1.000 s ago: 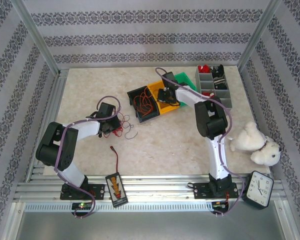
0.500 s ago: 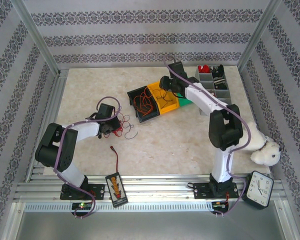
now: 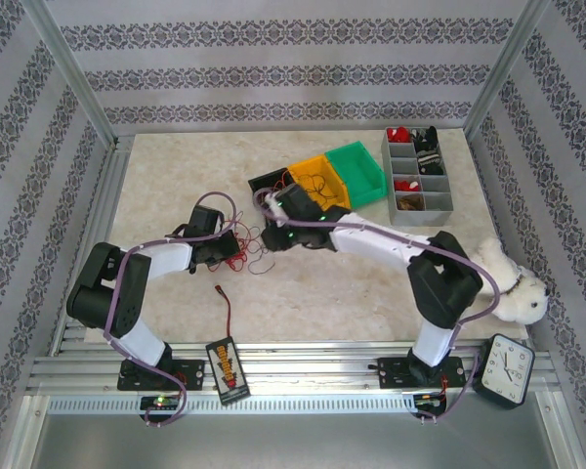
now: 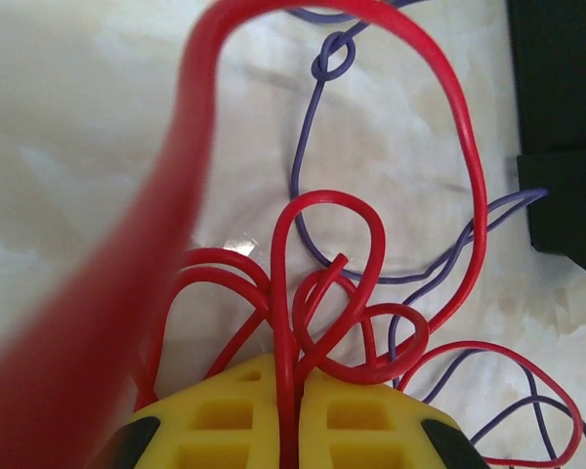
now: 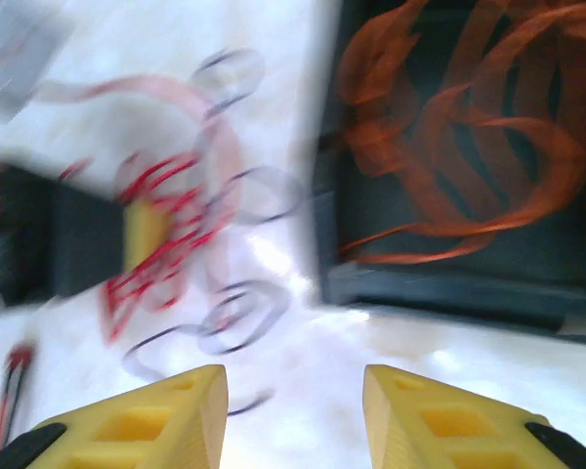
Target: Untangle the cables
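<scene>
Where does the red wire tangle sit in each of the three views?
Top external: the red wire tangle lies left of centre, at the tip of the left gripper.
Left wrist: centre, looping up from between the shut yellow fingers.
Right wrist: left of centre, blurred.
Shared landmark: the left gripper's yellow fingers, clamped on the tangle.

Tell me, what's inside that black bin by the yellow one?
Loose loops of orange wires lie in the black bin. Anything beneath them is hidden, and from above the right arm covers most of the bin.
</scene>
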Controlling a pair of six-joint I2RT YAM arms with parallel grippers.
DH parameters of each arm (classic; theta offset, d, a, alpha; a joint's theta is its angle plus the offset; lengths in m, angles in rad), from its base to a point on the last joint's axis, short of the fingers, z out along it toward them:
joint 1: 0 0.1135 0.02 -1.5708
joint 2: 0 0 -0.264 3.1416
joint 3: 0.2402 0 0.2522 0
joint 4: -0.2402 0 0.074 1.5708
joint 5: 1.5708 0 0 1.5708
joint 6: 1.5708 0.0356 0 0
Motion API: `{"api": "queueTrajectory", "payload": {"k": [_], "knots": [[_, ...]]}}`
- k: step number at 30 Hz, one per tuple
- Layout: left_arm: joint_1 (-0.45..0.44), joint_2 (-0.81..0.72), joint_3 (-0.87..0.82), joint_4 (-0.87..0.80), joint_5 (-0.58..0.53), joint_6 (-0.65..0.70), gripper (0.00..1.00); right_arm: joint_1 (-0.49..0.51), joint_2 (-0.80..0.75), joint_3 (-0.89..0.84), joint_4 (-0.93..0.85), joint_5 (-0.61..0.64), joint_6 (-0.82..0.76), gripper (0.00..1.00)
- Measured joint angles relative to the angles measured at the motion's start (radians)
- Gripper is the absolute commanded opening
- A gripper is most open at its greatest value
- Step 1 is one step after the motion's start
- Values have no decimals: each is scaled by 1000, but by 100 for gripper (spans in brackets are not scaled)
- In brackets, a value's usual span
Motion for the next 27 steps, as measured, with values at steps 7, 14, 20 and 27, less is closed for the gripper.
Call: {"api": "queueTrajectory", "payload": {"k": [7, 14, 20, 27], "knots": [[-2, -8, -13, 7, 23, 0, 0, -5, 143, 69, -16, -11, -34, 40], [-2, -10, -17, 10, 25, 0, 0, -32, 162, 83, -20, -14, -33, 34], [-2, -10, -17, 10, 25, 0, 0, -39, 194, 83, -18, -35, -26, 30], [-2, -10, -18, 12, 24, 0, 0, -39, 221, 96, -17, -68, -19, 30]]}}
